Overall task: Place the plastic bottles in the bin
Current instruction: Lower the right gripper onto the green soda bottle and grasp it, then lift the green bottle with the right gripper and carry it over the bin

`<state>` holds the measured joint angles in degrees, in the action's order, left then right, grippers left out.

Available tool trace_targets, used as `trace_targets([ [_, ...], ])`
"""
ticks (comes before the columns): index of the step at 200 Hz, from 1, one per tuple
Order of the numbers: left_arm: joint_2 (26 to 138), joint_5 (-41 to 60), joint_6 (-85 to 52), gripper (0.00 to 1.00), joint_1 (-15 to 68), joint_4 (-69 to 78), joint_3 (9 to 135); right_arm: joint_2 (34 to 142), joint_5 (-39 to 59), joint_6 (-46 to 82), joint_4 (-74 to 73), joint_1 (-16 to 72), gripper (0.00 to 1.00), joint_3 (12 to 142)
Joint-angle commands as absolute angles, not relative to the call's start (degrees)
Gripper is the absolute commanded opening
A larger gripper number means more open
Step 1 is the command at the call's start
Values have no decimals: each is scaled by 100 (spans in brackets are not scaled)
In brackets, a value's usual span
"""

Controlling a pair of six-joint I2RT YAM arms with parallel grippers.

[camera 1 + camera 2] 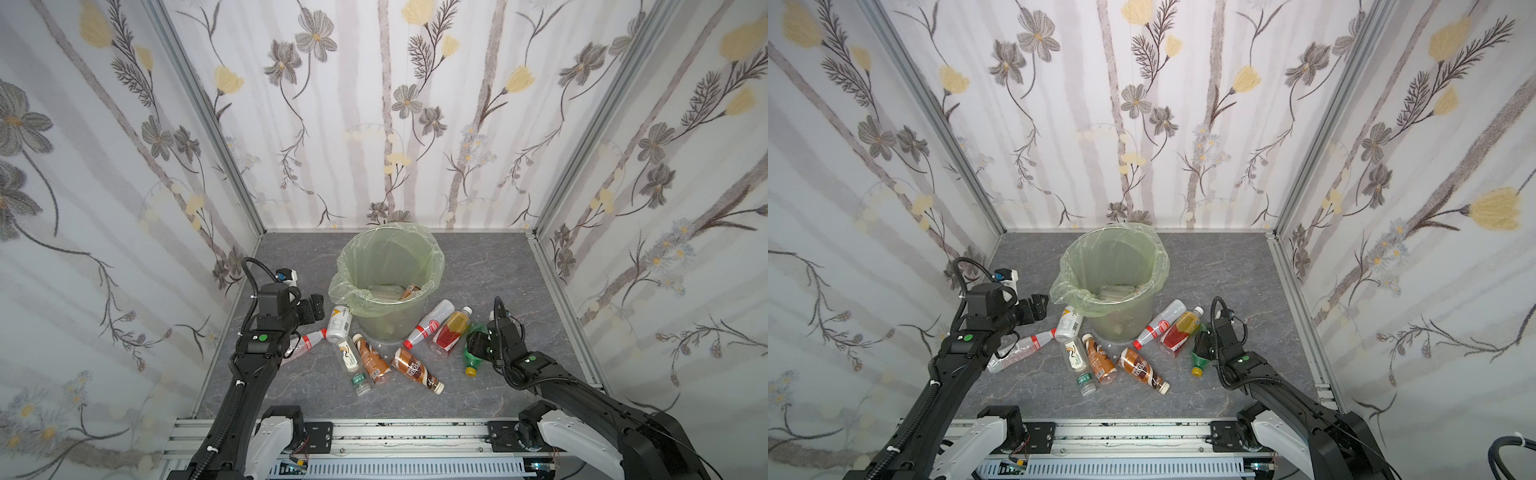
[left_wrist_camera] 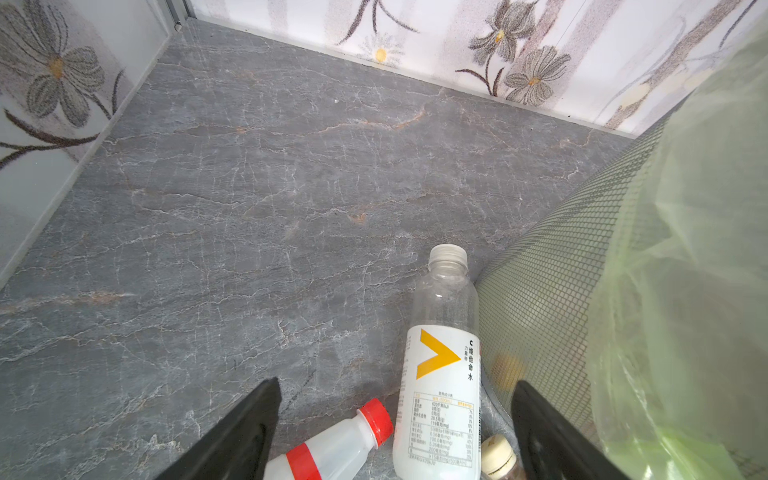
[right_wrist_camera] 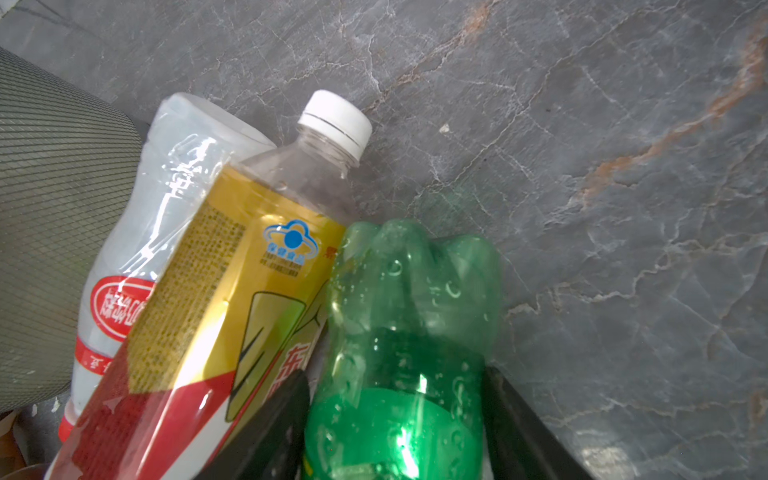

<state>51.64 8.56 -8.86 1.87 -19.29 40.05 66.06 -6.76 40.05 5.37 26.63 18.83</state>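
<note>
Green bottle (image 1: 470, 358) lengthwise front-to-back, cap frontward

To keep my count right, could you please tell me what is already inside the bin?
Inside the bin, a brown-label bottle lies beside a pale item, probably another bottle. The folded bag and near rim hide the rest of the bottom.

Both top views look down from high in front, sharing the tabletop (image 1: 478, 270); wrist cameras sit close above it
</note>
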Motion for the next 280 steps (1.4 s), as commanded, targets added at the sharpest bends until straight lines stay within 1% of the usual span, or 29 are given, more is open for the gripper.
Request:
trace_targets([
  [1,5151,879,-901,89,175,-1883,3981,6704,-580,4065,325,2638,66,1883],
  [51,5168,878,-891,89,176,-1889,3963,6802,-711,3990,378,2514,66,1867],
  [107,5182,896,-902,89,185,-1876,3957,7004,-733,3909,360,2441,69,1890],
  [147,5186,905,-909,89,182,-1880,3955,6877,-778,3886,372,2408,64,1920],
  [181,5212,897,-909,89,180,-1877,3949,6330,-1168,3783,698,2413,60,2116],
  [211,5229,912,-912,88,178,-1880,3947,5761,-1571,3481,1138,2408,59,2628],
  [231,5230,923,-916,88,178,-1867,3946,5485,-1660,3077,1184,2413,58,3051],
  [258,5221,948,-923,88,177,-1865,3933,5487,-1588,2557,1235,2409,57,3767],
  [280,5212,1001,-929,88,178,-1856,3913,5594,-1219,2301,1166,2408,55,4426],
])
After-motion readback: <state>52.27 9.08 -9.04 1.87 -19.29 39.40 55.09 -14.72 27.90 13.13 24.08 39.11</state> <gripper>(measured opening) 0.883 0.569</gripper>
